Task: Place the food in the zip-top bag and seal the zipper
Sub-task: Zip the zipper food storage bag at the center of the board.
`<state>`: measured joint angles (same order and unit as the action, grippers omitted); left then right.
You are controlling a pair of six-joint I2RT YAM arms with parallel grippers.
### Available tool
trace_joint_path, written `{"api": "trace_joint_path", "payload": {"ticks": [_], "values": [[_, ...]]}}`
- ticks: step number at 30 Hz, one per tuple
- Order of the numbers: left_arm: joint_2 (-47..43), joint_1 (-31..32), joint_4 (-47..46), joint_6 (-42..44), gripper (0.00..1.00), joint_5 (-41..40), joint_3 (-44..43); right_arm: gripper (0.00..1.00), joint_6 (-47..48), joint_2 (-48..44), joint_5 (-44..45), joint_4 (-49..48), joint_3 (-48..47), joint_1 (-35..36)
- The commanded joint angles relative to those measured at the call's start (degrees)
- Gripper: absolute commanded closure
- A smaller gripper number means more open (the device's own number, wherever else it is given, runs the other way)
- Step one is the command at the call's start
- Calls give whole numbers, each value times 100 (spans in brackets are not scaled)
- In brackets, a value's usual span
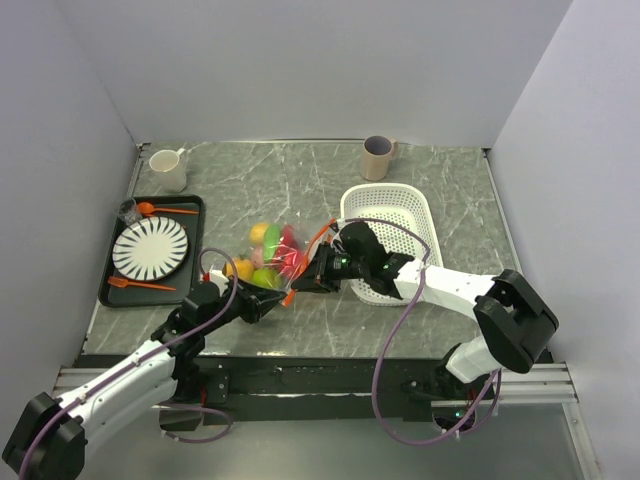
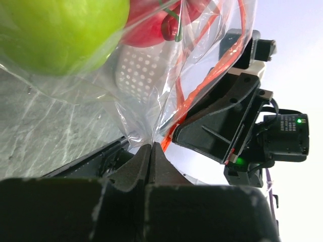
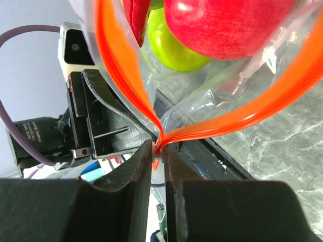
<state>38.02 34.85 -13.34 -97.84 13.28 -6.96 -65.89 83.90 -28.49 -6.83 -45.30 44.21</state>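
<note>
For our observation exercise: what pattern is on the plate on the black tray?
The plate is white with black radial stripes, clearest in top external.

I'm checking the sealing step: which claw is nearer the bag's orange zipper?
Right. The right claw pinches the zipper itself, where its two strips meet. The left claw pinches clear plastic of the zip-top bag, just beside the strip.
</note>
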Motion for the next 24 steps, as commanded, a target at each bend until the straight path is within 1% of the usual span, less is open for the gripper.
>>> {"api": "trace_joint_path", "payload": {"ticks": [1, 7, 17, 24], "values": [[-137, 22, 420, 379, 99, 149, -262, 83, 216, -207, 379, -109, -146, -149], [-172, 22, 851, 661, 99, -18, -578, 82, 349, -242, 476, 59, -216, -184], [-313, 22, 948, 617, 99, -106, -552, 83, 480, -234, 406, 120, -243, -412], [-32, 22, 974, 652, 99, 43, -666, 82, 559, -277, 345, 86, -181, -641]]}}
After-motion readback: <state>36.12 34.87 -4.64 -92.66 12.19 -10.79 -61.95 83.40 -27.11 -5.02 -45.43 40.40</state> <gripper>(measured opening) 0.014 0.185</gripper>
